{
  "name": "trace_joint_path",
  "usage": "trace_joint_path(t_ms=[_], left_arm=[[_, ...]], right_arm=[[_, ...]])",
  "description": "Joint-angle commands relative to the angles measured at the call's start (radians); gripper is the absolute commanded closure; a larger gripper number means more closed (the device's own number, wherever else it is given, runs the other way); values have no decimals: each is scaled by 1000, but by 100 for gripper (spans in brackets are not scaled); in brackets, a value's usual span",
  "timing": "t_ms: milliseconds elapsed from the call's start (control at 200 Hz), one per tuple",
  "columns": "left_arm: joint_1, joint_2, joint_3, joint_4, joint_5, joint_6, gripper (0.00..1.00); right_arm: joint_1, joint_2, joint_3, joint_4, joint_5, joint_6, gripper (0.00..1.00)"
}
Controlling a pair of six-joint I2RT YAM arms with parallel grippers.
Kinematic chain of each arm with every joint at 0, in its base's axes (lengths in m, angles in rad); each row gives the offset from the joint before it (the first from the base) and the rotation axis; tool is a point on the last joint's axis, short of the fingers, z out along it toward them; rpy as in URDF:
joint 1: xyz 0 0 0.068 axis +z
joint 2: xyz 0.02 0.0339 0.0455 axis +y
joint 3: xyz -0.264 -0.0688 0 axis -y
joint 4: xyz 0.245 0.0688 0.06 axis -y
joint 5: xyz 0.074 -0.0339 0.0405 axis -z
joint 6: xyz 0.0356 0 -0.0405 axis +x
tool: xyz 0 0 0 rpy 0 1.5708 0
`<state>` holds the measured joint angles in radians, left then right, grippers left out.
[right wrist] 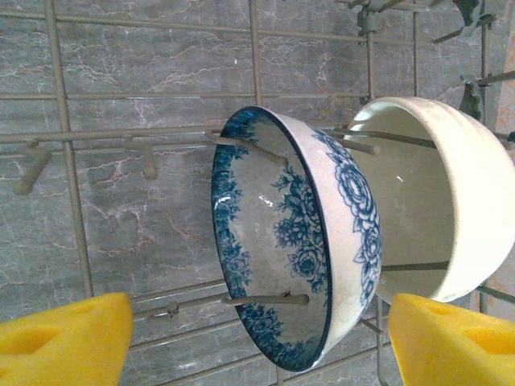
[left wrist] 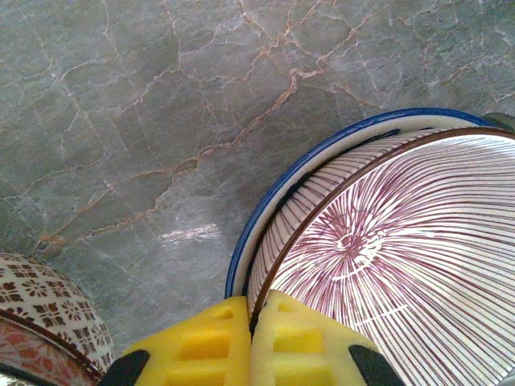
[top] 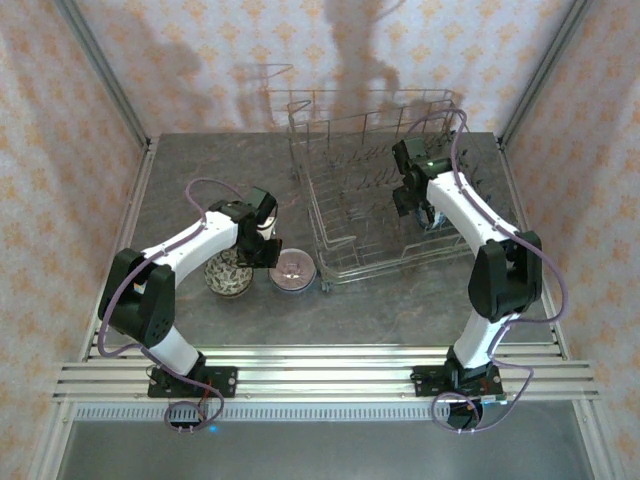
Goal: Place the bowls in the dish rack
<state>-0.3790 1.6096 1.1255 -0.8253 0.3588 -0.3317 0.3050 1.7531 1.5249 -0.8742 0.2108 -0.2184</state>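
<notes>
Progress is partial: a blue bowl [right wrist: 278,241] and a cream bowl [right wrist: 451,201] stand on edge between tines of the rack [right wrist: 64,161], and the right tool [right wrist: 257,338] hangs apart over them. On the table [left wrist: 121,121], the left tool [left wrist: 253,346] is clamped on the rim of a striped bowl [left wrist: 402,257], which is nested in a blue-rimmed bowl [left wrist: 265,209]. A patterned bowl [left wrist: 48,314] waits nearby. How deep the stacks go is hidden.

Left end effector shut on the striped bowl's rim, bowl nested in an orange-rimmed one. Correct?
No. The left wrist view shows the left end effector shut on the rim of the striped bowl, but it's nested in a blue-rimmed bowl, not orange.
</notes>
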Motion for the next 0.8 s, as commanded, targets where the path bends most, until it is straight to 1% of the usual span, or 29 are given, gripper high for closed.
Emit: trace_joint_path(t_ms=[0,135,400,556,796], left_arm=[[14,-42,25,-9,-13,10,100],[14,-51,22,4,12,4,100],[24,-65,24,0,14,10,100],[37,-90,21,21,44,8,100],[50,-121,21,23,40,16,100]], right_arm=[[6,11,39,-17,0,-1,18],[8,17,43,-15,-2,0,17],[7,19,41,-14,-1,6,18],[9,14,44,-15,-2,11,18],[15,14,56,-20,-6,18,18]])
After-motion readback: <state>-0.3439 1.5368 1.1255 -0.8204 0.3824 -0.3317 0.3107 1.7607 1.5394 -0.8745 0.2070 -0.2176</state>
